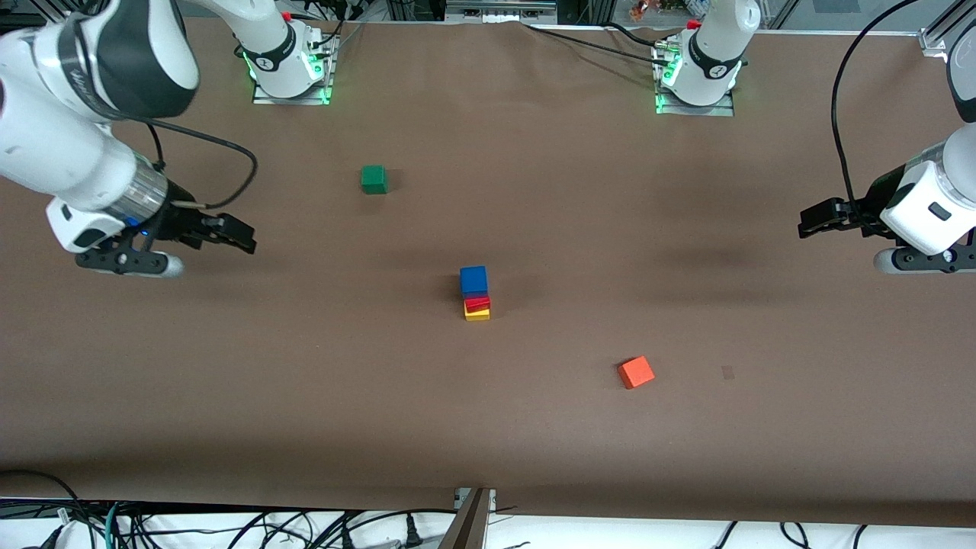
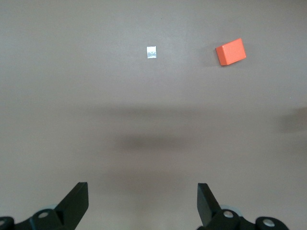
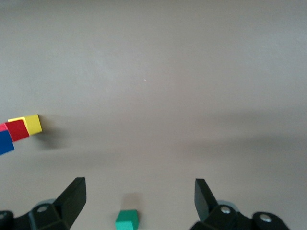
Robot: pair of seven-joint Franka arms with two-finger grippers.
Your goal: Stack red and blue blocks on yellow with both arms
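While both arms hung back at their own ends of the table [image 1: 488,427], the stack stood by itself near the middle: the yellow cube [image 1: 478,313] at the bottom, the red cube [image 1: 478,303] on it, and the blue cube [image 1: 473,280] on top. Taking that stack as my landmark, the green cube [image 1: 374,179] lay farther from the front camera than it and toward the right arm's end, well apart. The orange cube [image 1: 635,372] lay nearer the camera than the stack and toward the left arm's end, also well apart.

The right hand [image 1: 229,232] hovered over bare table well off from the stack, at the right arm's end, its fingers spread wide and holding nothing. The left hand [image 1: 820,221] hovered over bare table at the opposite end, equally wide and empty. In the right wrist view the stack showed at the edge, yellow [image 3: 32,124], red [image 3: 17,130] and blue [image 3: 5,142] in a row.

To my eye the stacking looked done, yet not quite neatly. The red cube appeared slightly turned on the yellow one, so its edges did not line up, and the blue cube seemed a little offset too. I judged the risk to be the tower itself: a jolt to the table, or an arm sweeping low past the middle, could tip the blue cube off, since its footing looked less than square.
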